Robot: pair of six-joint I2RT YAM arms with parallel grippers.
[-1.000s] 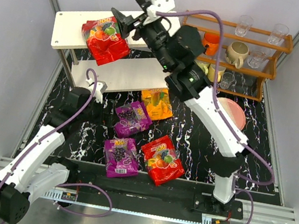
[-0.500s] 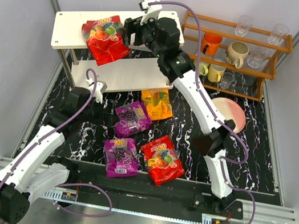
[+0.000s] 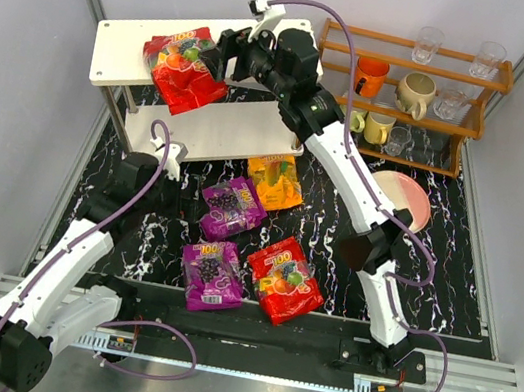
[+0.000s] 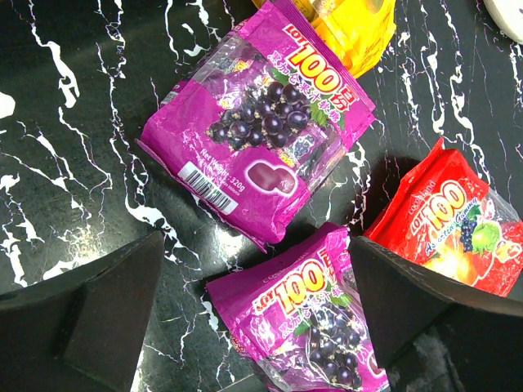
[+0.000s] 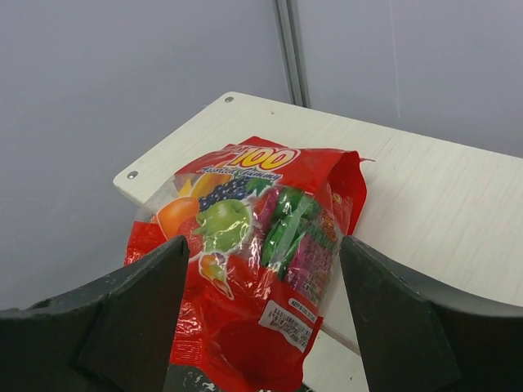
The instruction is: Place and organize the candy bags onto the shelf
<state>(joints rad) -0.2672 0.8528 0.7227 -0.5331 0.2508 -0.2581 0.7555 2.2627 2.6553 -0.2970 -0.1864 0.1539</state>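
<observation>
Right wrist view: red bag (image 5: 253, 269) lies mid-frame on the shelf (image 5: 425, 196), right gripper (image 5: 263, 245) spread wide, empty; left gripper (image 4: 255, 245) wide too. Guessing next: grip the red bag to adjust it.

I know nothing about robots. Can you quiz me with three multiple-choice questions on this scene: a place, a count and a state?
1. Where is the glossy red candy bag nearest the right gripper?
A) on the top board of the white two-tier shelf
B) on its lower board
C) held in mid-air

2. How many candy bags lie on the black marbled table?
A) two
B) four
C) five

3. How do the right gripper's jaws stand?
A) shut on the bag
B) open, holding nothing
C) shut, empty

Answers:
1 A: it lies on the top board.
2 B: one orange-yellow bag, two purple bags, another red bag.
3 B: the jaws stand apart, the bag lying free.
</observation>
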